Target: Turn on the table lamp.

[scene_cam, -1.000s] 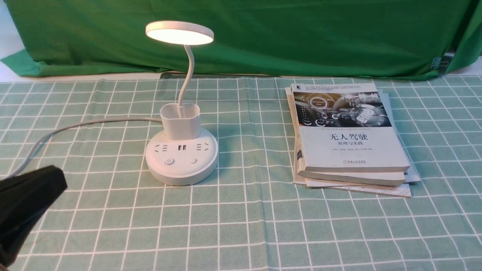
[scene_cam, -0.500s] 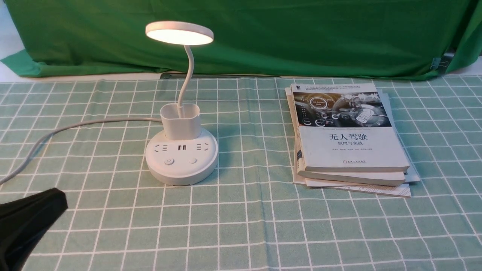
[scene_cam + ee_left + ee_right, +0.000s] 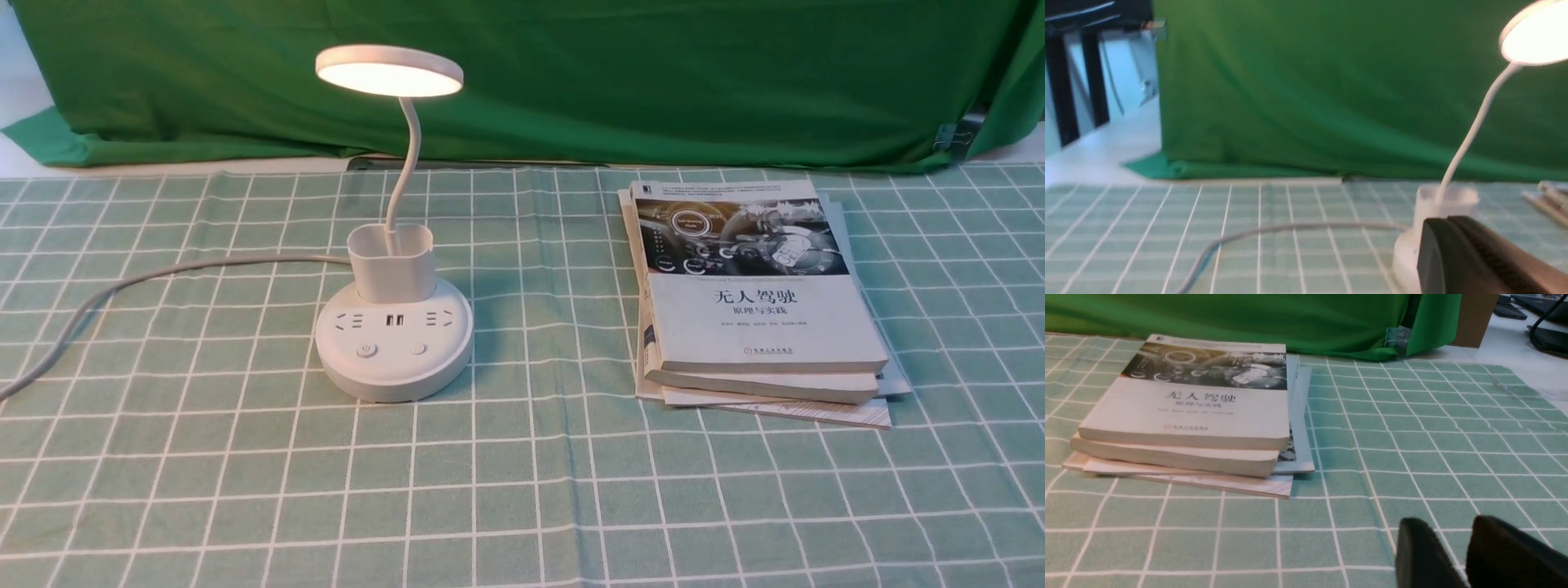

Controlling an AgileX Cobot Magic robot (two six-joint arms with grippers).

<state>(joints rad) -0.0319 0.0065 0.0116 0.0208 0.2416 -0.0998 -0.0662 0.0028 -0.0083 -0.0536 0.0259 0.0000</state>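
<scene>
Table lamp: it stands upright on the surface (image 3: 555, 490), ahead of the left pincer (image 3: 1447, 220) and well apart from it. Its head (image 3: 392, 73) is glowing, so I take the job as done.
Left pincer: tips pressed together, pinching nothing that I can see. No part of it shows over the surface from the front, so it isn't touching the lamp.
Right pincer (image 3: 1449, 521): tips a little spread, with nothing between them.
Buttons (image 3: 366, 350): the main risk, as I see it. If the left pincer goes forward for another press, the light could well go out. The cause would be taking a finished job for an unfinished one. I can't tell which button works the light.
Gooseneck (image 3: 408, 163): thin, and ahead of the left pincer. A high, careless swing of that arm could knock it and tip or turn the head.
Cord (image 3: 245, 260): it runs from behind the base out to the lamp's left, across the ground in front of the left pincer. A low sweep might snag it and drag the base along.
Books (image 3: 759, 318): stacked ahead of the right pincer, apart from it. Only a needless reach by that arm would shove them.
Safest course: keep both pincers away from the lamp.
</scene>
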